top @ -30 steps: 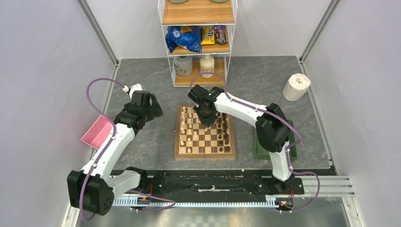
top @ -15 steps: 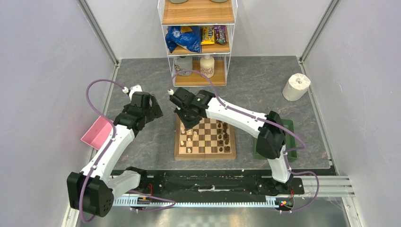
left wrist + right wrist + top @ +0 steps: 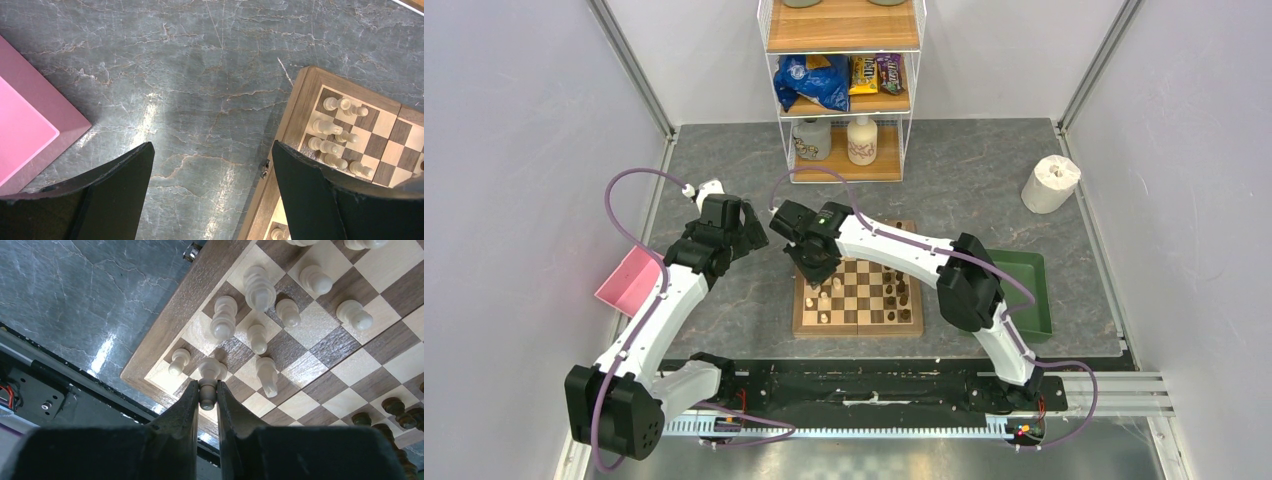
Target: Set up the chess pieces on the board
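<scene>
Two arms [image 3: 659, 310] are bolted at the near edge of the table [image 3: 744, 300], and two pincers are seen. The right pincer [image 3: 208, 390] is closed narrowly on one pale piece [image 3: 209, 382], which is held over the left side of the one board [image 3: 857, 326]; whether it touches a square cannot be told. In the right wrist view, eight other pale pieces [image 3: 258, 287] are counted whole on the squares beyond it, two more are cut by the upper edge, and at least three dark pieces [image 3: 395, 406] are seen at the lower right. The left pincer [image 3: 212, 150] is spread wide, with nothing between its fingers [image 3: 115, 195], above the table just left of the board. Two trays are present: one pink tray [image 3: 629, 280] at the left and one green tray [image 3: 1029, 262] right of the board. Farther back, one paper roll [image 3: 1051, 183] is stood at the right, and one shelf rack [image 3: 844, 25] is set against the back wall.
</scene>
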You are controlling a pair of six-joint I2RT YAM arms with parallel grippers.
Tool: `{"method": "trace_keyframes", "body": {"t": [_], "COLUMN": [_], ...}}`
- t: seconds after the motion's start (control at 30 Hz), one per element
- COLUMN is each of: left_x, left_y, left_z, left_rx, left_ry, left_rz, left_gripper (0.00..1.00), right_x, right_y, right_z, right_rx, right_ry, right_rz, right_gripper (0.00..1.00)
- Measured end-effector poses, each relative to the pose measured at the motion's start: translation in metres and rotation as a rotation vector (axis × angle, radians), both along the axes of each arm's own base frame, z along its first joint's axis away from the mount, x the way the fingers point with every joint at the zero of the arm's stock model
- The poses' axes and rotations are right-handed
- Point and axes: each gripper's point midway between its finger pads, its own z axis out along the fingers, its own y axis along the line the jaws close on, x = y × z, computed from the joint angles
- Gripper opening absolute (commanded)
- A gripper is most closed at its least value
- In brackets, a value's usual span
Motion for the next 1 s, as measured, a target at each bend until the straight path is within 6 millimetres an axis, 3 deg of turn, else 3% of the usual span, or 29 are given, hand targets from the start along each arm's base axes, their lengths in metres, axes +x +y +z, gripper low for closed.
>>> {"method": "trace_keyframes", "body": {"t": [0.47, 1.0], "left_x": [-0.002, -0.003], "left_y": [0.000, 0.001], "left_z": [-0.004, -0.006], "left_rx": [0.001, 0.002], "left_ry": [0.008, 0.013], "left_rz": [0.002, 0.002], "left_gripper": [0.95, 0.95], "right_x": [0.004, 0.006], "right_y": [0.005, 0.009], "right_z": [-0.016, -0.020], "right_rx": [-0.021, -0.020], "right_ry": [0.010, 0.008], "right_rz": [-0.001, -0.001], "right_gripper": [0.23, 0.26]}}
